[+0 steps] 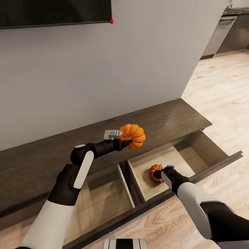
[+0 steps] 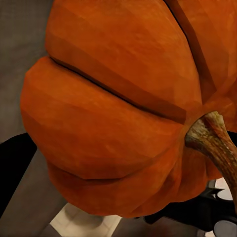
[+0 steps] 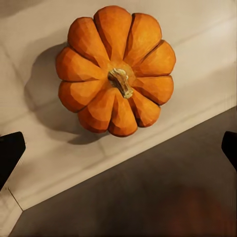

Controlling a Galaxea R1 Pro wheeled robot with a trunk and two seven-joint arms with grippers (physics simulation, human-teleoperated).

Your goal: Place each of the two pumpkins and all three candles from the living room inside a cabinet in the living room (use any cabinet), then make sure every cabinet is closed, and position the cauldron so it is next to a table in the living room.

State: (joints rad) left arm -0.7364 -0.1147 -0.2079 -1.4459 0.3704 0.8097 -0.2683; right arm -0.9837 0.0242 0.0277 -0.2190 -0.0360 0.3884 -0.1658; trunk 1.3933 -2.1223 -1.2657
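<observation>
One bright-orange ribbed pumpkin [image 1: 134, 135] hangs in the air over the dark-brown cabinet [image 1: 166, 121], with my left gripper [image 1: 126, 137] shut on it. Close up in the left wrist view, that pumpkin [image 2: 113, 113] shows its stem. A second pumpkin [image 1: 155, 173] sits stem-up on the pale floor of the right-hand open drawer [image 1: 193, 152]. My right gripper [image 1: 160, 174] hovers just above it. In the right wrist view this pumpkin [image 3: 116, 69] rests free on the wood, and the right gripper [image 3: 118, 148] is open, its fingers spread wide and touching nothing.
A second drawer [image 1: 100, 193] stands pulled out to the left, nothing inside it. Both drawer fronts jut over the light wood floor [image 1: 221, 103]. A black TV [image 1: 52, 12] hangs on the wall above. Kitchen units [image 1: 228, 31] lie far right.
</observation>
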